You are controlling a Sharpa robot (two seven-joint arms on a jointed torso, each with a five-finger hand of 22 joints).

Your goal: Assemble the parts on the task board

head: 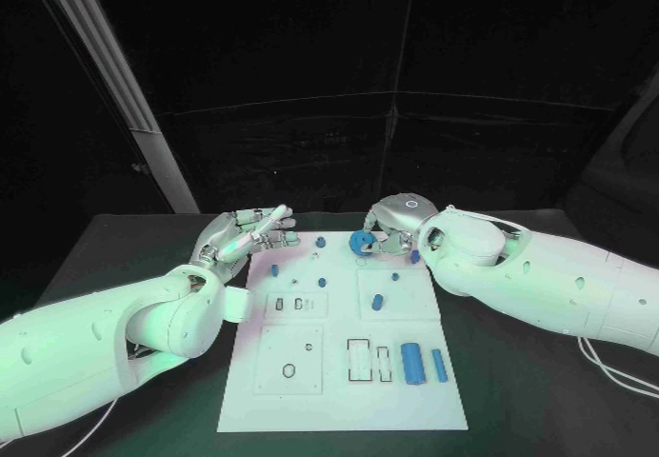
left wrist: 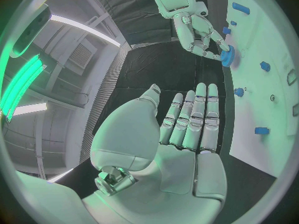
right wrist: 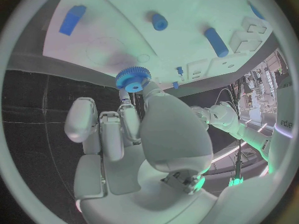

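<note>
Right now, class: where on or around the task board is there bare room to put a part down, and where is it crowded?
Bare: the task board's near strip below the cut-outs, and black table at the far left corner. Crowded: the board's far end, where the right hand holds the blue gear beside the open left hand and small blue pegs.

A: We reckon the task board (head: 344, 381) is smooth matt white plastic, and the gear (right wrist: 132, 78) is blue plastic with a ridged, toothed edge.

B: Yep, and we see both the left hand (left wrist: 187, 129) and right hand (right wrist: 134, 129) as mostly matt pale grey with silver finger joints. The table (head: 535, 400) is dull black, maybe cloth.
</note>
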